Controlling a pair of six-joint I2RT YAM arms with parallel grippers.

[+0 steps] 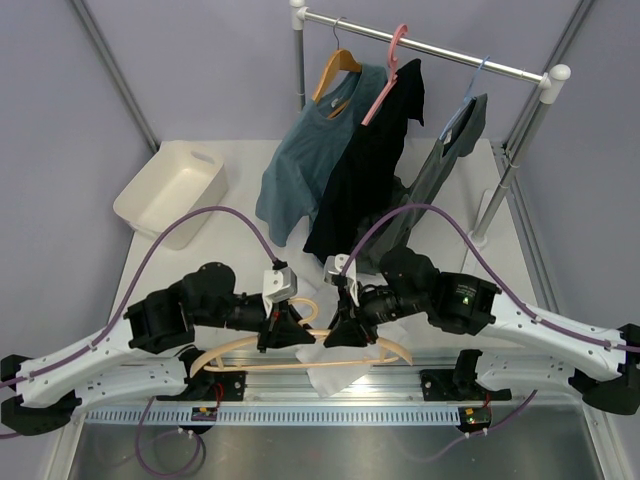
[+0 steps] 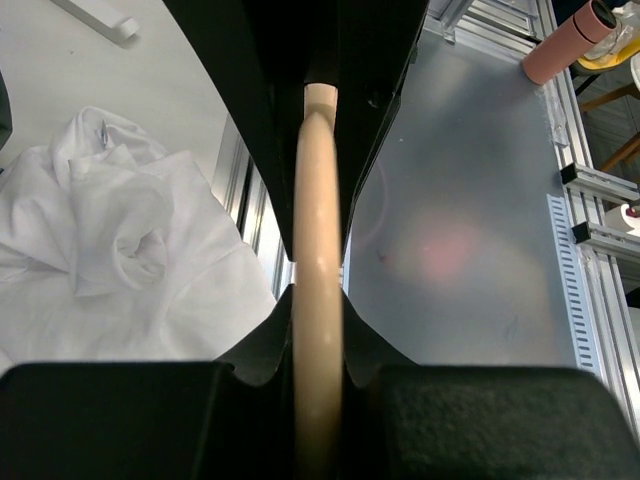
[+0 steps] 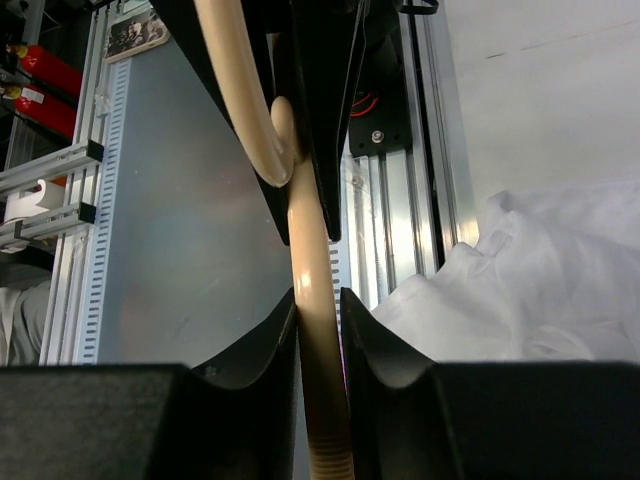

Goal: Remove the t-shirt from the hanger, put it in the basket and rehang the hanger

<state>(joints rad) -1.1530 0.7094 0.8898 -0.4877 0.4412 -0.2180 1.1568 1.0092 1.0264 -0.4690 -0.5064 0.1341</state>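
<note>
The pale beige wooden hanger (image 1: 238,350) is up in the air over the table's near edge, held between both arms. My left gripper (image 1: 284,336) is shut on its curved bar (image 2: 320,250), which fills the gap between the jaws of the left gripper (image 2: 320,335). My right gripper (image 1: 346,334) grips the hanger's curved shoulder bar (image 3: 310,250); the jaws of the right gripper (image 3: 318,312) press in on both sides of it. The white t-shirt (image 1: 335,376) lies crumpled under and in front of the hanger. The t-shirt (image 2: 120,250) shows bunched on the table and off the bar, as does the t-shirt (image 3: 520,285) in the right wrist view.
A clothes rack (image 1: 430,45) at the back carries a teal shirt (image 1: 300,170), a black shirt (image 1: 370,170) and a grey shirt (image 1: 445,175). A white bin (image 1: 170,190) stands back left. An aluminium rail (image 1: 400,385) runs along the near edge.
</note>
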